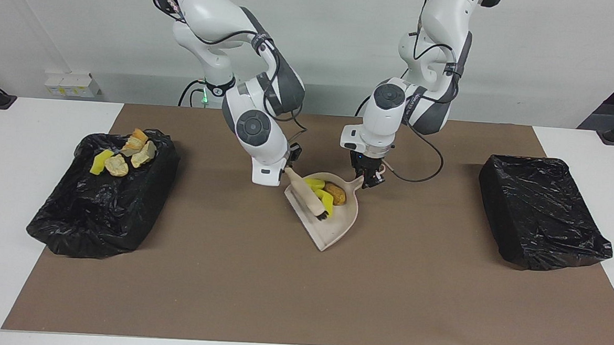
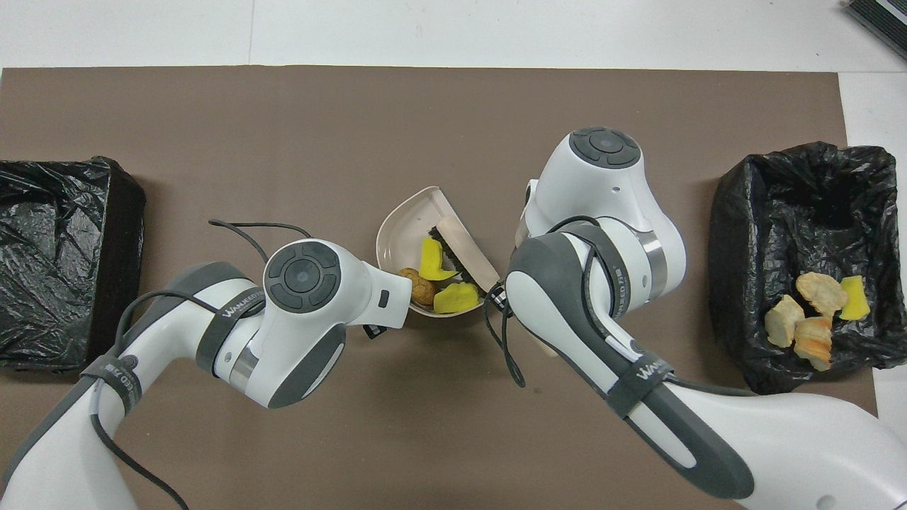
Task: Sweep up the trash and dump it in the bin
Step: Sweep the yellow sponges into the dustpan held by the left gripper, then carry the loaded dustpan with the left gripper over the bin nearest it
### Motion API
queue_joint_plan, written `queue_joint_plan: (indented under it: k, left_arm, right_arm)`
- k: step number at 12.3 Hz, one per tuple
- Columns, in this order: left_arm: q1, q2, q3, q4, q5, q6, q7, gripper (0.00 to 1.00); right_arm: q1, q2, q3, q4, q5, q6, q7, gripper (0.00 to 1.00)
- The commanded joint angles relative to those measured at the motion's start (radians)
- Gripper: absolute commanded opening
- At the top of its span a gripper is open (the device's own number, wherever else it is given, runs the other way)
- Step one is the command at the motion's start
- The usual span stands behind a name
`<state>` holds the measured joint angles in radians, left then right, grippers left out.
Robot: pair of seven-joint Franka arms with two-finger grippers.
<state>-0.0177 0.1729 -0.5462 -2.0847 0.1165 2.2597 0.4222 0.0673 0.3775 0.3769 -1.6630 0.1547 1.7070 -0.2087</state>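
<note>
The beige dustpan (image 1: 331, 231) lies mid-mat, and my left gripper (image 1: 370, 179) is shut on its handle. My right gripper (image 1: 288, 167) is shut on the beige brush (image 1: 307, 195), whose bristled head rests inside the pan. Trash is packed at the pan's handle end: two yellow sponge chunks (image 1: 315, 183) (image 1: 325, 198) and a brown lump (image 1: 337, 194). From overhead, the dustpan (image 2: 398, 225), brush (image 2: 462, 245), sponges (image 2: 430, 258) (image 2: 454, 299) and lump (image 2: 417, 285) show between the two wrists, which hide both grippers. More trash (image 1: 124, 155) lies in the black-lined bin (image 1: 100, 209) at the right arm's end.
A second black-lined bin (image 1: 541, 216) stands at the left arm's end of the table, with nothing showing in it. The brown mat (image 1: 300, 298) covers the table's middle. A cable (image 1: 423, 163) hangs from the left wrist near the dustpan's handle.
</note>
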Motion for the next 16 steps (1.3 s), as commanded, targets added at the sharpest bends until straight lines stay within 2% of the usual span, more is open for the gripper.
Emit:
queue_joint_plan:
  k: [1, 4, 7, 11, 14, 16]
  left_arm:
    - [0.005, 0.007, 0.017, 0.040, -0.020, 0.014, -0.006, 0.00]
    - [0.005, 0.005, 0.031, 0.051, -0.046, 0.035, -0.013, 0.00]
    - [0.010, -0.010, 0.069, 0.054, -0.071, 0.050, -0.010, 0.00]
    - [0.010, -0.076, 0.199, 0.093, -0.072, -0.038, 0.000, 0.00]
    - [0.010, -0.128, 0.343, 0.144, -0.155, -0.179, 0.053, 0.00]
    - [0.010, -0.144, 0.464, 0.179, -0.199, -0.241, 0.171, 0.00]
  right_arm:
    - [-0.093, -0.081, 0.005, -0.024, -0.048, -0.055, 0.002, 0.00]
    - [-0.130, -0.114, 0.010, -0.014, -0.119, -0.118, 0.063, 0.00]
    - [-0.104, -0.158, 0.013, -0.070, -0.119, -0.118, 0.193, 0.00]
    - [0.018, -0.325, 0.016, -0.341, -0.089, 0.063, 0.481, 0.00]
    - [0.117, -0.367, 0.016, -0.376, -0.026, 0.077, 0.652, 0.00]
    - [0.225, -0.332, 0.014, -0.376, -0.015, 0.103, 0.817, 0.00]
